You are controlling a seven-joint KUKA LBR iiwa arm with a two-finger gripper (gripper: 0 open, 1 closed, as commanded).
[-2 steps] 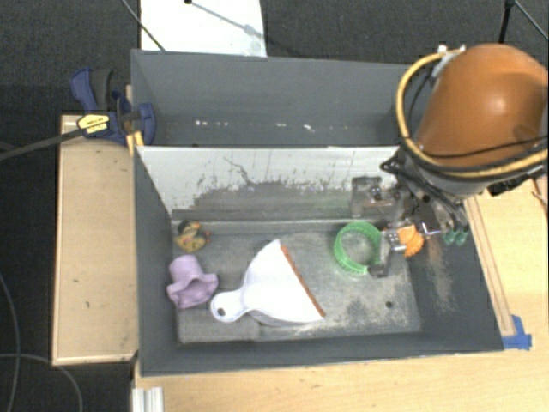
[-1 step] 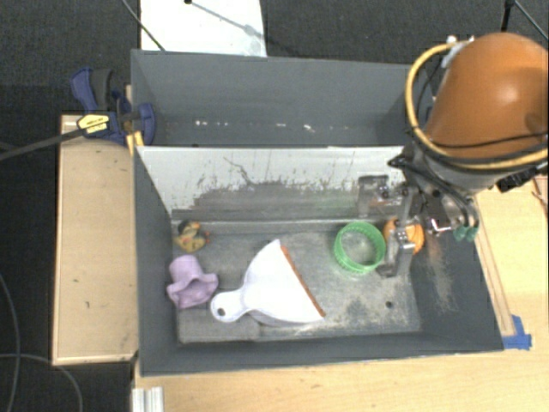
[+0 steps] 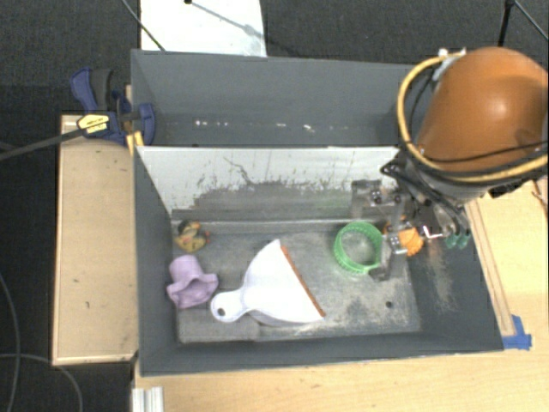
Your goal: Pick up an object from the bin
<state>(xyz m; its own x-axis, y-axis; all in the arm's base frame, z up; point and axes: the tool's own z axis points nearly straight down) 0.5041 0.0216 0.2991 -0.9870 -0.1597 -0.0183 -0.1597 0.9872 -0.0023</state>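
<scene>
An orange-domed robot arm (image 3: 480, 101) over a grey metal bin (image 3: 257, 93) and black cables (image 3: 43, 141) on dark carpet (image 3: 51, 24) mark a robotics lab

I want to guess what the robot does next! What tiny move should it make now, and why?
Probably a small slide toward the view's left. The gripper sits low at the right edge of the green ring, the nearest thing. The white scoop and the purple lump lie farther left.

A ring (image 3: 358, 248) lies right of the scoop (image 3: 276, 287), lumpy toy (image 3: 190, 283) left.
</scene>
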